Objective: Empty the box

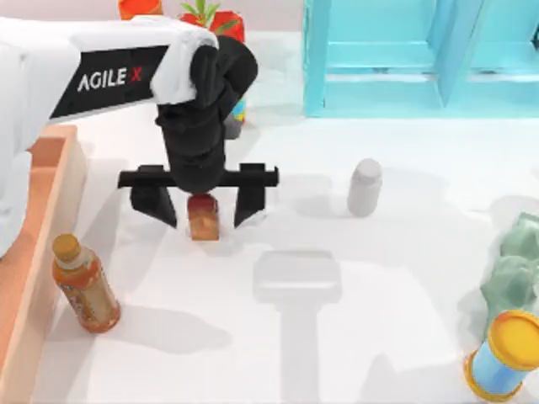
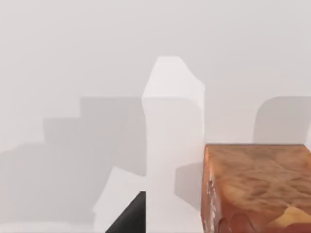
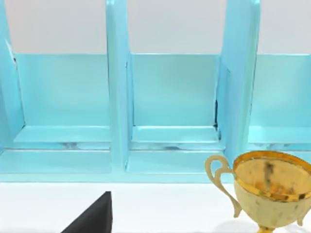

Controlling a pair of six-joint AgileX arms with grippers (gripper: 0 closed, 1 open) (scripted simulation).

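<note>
The box (image 1: 57, 181), a reddish-brown wooden tray with thick walls, lies at the table's left edge, partly under my left arm. My left gripper (image 1: 205, 210) hangs open right of it, its black fingers (image 1: 160, 206) spread wide on either side of a small brown loaf-like block (image 1: 202, 220) that stands on the table. In the left wrist view the block (image 2: 257, 189) is close up, with one dark fingertip (image 2: 129, 218) beside it. An amber bottle (image 1: 84, 284) with a yellow cap stands just outside the box's right wall. A dark fingertip (image 3: 92, 216) of my right gripper faces the shelf.
A grey-white bottle (image 1: 364, 187) stands right of centre. A blue can with a yellow lid (image 1: 504, 353) and a green figure (image 1: 515, 268) sit at the front right. The turquoise shelf unit (image 1: 404, 59) fills the back right, with a gold trophy (image 3: 269, 189) before it. A red pot (image 1: 221, 21) stands at the back.
</note>
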